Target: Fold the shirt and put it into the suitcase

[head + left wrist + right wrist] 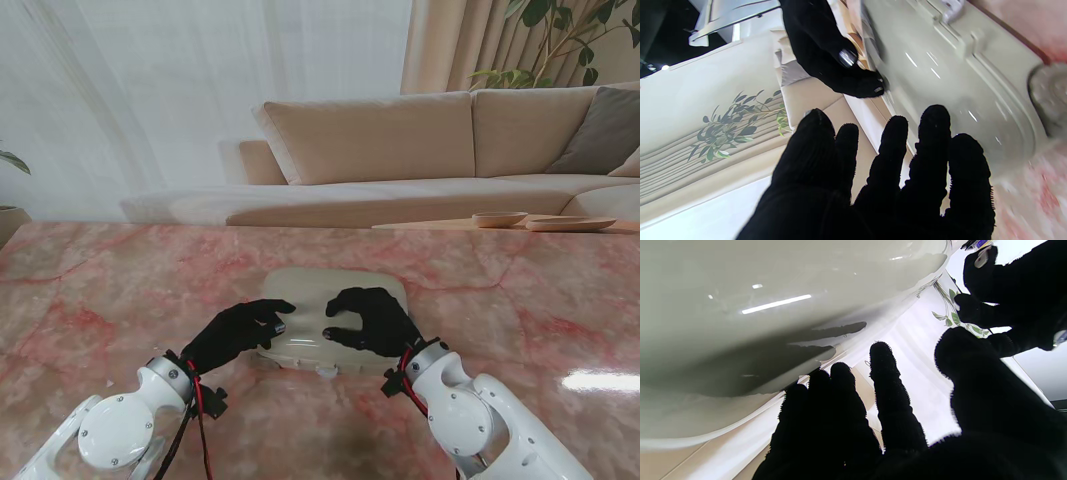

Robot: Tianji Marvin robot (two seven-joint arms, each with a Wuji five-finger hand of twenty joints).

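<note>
A pale cream hard-shell suitcase lies flat and closed on the pink marble table, straight ahead of me. My left hand in its black glove hovers over the lid's near left part, fingers apart and holding nothing. On the near right part of the lid sits my right hand, fingers loosely bent with nothing in them. The left wrist view shows the glossy lid past my left hand, with the right hand beyond. In the right wrist view the shell fills the frame above my right hand. No shirt is visible.
A beige sofa stands beyond the table's far edge. Shallow wooden dishes rest on a low surface at the far right. A leafy plant is behind the sofa, and white curtains hang at the back left.
</note>
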